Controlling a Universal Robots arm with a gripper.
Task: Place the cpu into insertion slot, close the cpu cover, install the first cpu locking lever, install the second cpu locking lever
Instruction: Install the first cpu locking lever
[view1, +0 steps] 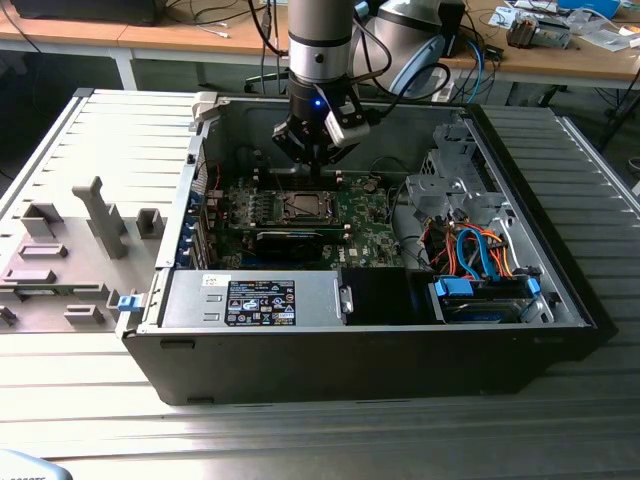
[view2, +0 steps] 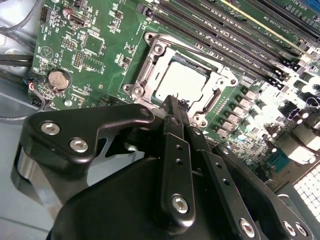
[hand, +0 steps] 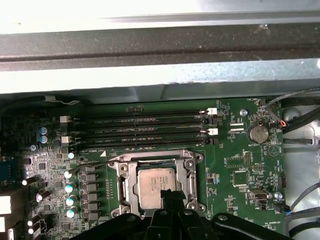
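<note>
The cpu (hand: 156, 186) is seated in the insertion slot (hand: 123, 187) on the green motherboard (hand: 240, 170), inside the open computer case (view1: 560, 250). The cpu cover (view2: 150, 75) is seen lying down around the chip, its square window framing the silver top, in both wrist views. The hand (view2: 171, 107) is held just above the edge of the chip, its fingers (view2: 175, 150) pressed together with nothing gripped between them.
</note>
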